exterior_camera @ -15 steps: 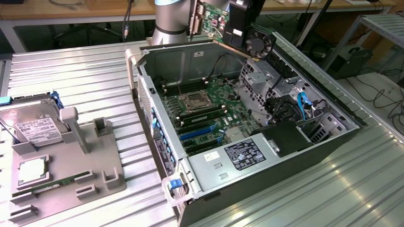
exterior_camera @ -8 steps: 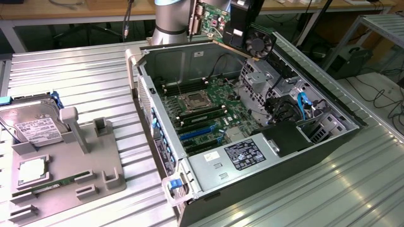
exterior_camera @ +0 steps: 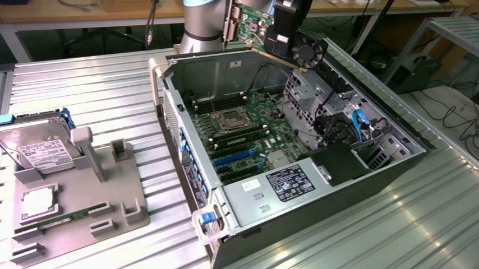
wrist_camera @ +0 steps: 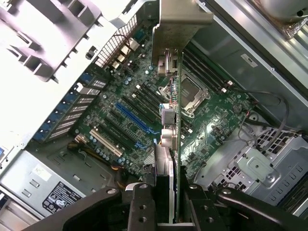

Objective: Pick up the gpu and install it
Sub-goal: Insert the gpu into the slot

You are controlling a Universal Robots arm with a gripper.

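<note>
Exterior view.

- Work surface: ribbed silver metal table (exterior_camera: 97,78), running from 9 o'clock round through 6 to 4 o'clock.
- Light: bright and even. There is strong white glare on the table ribs at 5 o'clock and a softer sheen at 10 o'clock.
- 12 o'clock, behind the table: long wooden benchtop (exterior_camera: 67,12) on a pale metal frame (exterior_camera: 15,42). The space under it is dark, with black cables (exterior_camera: 105,33) hanging there.
- 2 o'clock: grey metal-frame stand (exterior_camera: 449,28) with a slatted top. A dark box (exterior_camera: 414,73) sits low just beside its leg.
- 3 o'clock: pale floor (exterior_camera: 438,98) with loose black floor cables (exterior_camera: 456,115) lying across it in loops.
</note>
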